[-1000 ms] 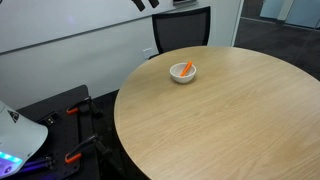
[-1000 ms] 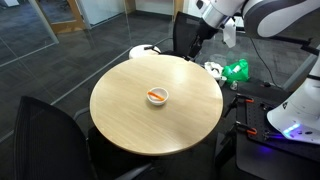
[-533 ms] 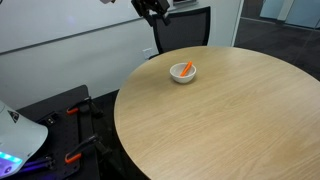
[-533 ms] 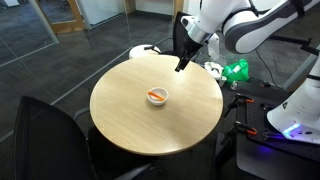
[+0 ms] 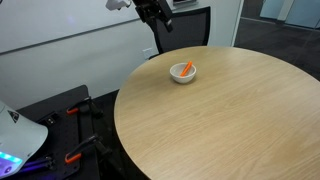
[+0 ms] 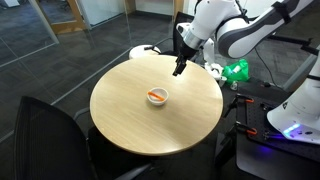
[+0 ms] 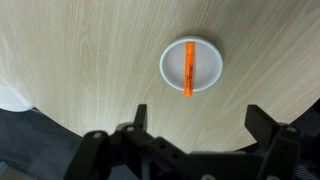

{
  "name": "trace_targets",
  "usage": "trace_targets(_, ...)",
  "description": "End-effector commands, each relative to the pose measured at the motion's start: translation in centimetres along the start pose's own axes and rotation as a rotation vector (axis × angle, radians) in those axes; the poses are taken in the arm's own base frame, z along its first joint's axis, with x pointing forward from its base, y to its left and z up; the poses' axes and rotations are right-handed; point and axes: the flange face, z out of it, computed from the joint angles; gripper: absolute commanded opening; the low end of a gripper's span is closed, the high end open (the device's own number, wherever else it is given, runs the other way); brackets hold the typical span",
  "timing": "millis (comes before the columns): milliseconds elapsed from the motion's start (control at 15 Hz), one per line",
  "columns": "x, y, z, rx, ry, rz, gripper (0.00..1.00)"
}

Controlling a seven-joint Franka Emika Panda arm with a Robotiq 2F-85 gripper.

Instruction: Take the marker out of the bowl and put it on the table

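Note:
A small white bowl (image 5: pixel 183 72) sits on the round light wood table (image 5: pixel 230 120) with the orange marker (image 5: pixel 186 69) lying in it. The bowl (image 6: pixel 157 96) and marker (image 6: pixel 155 96) also show near the table's (image 6: pixel 150 125) middle in both exterior views. In the wrist view the marker (image 7: pixel 190 67) lies across the bowl (image 7: pixel 206 66), one end poking over the rim. My gripper (image 7: pixel 196 122) is open and empty, high above the table's far edge (image 6: pixel 179 68), apart from the bowl.
A black chair (image 5: pixel 185 30) stands behind the table. Another dark chair (image 6: pixel 45 135) is at the near side. A white object (image 6: pixel 143 50) and a green item (image 6: pixel 236 70) lie beyond the table. A robot base with cables (image 5: pixel 25 135) sits on a black stand beside the table.
The arm has come down and swung in from the upper edge toward the table's far rim. The bowl and marker have not moved.

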Motion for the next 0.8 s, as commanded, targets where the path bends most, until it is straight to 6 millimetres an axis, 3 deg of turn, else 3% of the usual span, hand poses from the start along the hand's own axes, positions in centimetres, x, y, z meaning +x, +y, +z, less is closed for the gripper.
trace_targets(0,0.0,0.0,-0.1,0.001,0.0,-0.001,1.0)
trace_targets(200,0.5,0.7,1.5,-0.001,0.009,0.003,1.0)
trace_targets(733,0.3,1.6,9.9,0.073,-0.018,-0.008,1.0)
